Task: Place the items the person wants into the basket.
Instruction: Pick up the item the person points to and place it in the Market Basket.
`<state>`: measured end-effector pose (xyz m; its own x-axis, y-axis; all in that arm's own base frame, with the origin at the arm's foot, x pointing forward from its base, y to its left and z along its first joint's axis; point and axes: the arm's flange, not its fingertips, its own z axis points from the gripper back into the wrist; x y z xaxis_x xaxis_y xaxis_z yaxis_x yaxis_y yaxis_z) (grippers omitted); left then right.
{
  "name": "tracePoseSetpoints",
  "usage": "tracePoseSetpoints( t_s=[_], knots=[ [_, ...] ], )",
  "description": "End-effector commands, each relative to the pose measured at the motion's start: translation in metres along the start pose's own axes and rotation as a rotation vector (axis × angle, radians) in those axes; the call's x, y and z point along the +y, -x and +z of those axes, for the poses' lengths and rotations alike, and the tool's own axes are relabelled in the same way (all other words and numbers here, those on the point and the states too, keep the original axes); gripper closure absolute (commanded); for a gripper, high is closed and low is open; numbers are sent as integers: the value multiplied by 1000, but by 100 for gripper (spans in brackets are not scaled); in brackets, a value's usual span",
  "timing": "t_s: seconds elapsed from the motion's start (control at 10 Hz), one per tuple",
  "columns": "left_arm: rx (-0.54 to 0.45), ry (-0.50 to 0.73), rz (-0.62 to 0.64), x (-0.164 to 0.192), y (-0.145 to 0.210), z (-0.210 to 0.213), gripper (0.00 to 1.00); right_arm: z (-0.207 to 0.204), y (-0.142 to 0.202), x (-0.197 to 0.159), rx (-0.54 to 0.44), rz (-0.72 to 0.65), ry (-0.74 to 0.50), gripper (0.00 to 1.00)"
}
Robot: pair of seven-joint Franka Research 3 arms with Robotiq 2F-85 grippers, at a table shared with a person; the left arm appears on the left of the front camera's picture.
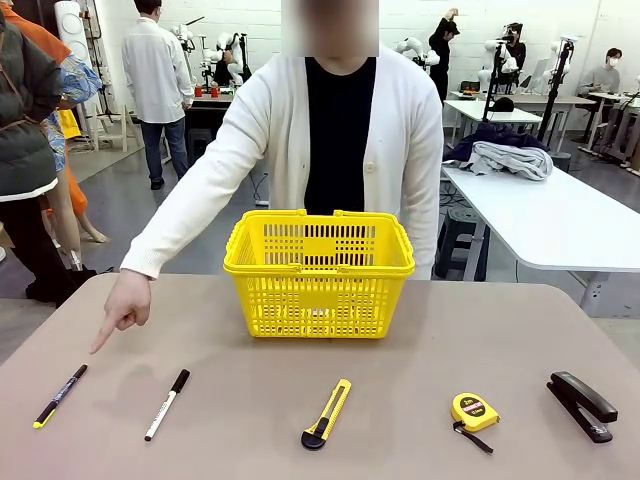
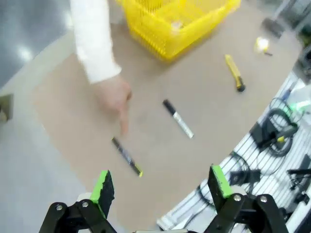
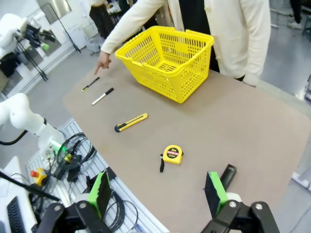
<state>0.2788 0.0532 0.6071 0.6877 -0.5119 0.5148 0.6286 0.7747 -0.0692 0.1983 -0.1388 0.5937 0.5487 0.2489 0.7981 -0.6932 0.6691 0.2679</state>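
Observation:
The person (image 1: 340, 130) stands behind the yellow basket (image 1: 319, 272) and points a finger (image 1: 102, 340) down at the slim black pen (image 1: 59, 396) at the table's front left. To its right lies the white marker (image 1: 167, 404) with a black cap. The black stapler (image 1: 581, 405) rests at the front right. My left gripper (image 2: 160, 184) hangs open high up, clear of the pen (image 2: 127, 157) and marker (image 2: 178, 119), nothing between its green pads. High up, short of the stapler (image 3: 227, 175) at the table's near edge, my right gripper (image 3: 158, 191) also stands open.
A yellow-and-black utility knife (image 1: 327, 413) lies front centre and a round yellow tape measure (image 1: 474, 413) sits to its right. Cables and gear (image 3: 68, 155) hang off the table's robot-side edge. White tables (image 1: 545, 215) stand behind on the right.

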Motion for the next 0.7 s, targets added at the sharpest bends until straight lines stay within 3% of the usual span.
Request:
tracePoseSetpoints(
  t_s=[0.0,0.4,0.6],
  knots=[
    [264,-74,-21,-11,3,-23,0,-2,-1,1,-9,10,-16,0],
    [446,-129,48,-3,12,-84,0,-2,-1,1,-9,10,-16,0],
    [410,-107,74,-2,11,-91,0,-2,-1,1,-9,10,-16,0]
  ],
)
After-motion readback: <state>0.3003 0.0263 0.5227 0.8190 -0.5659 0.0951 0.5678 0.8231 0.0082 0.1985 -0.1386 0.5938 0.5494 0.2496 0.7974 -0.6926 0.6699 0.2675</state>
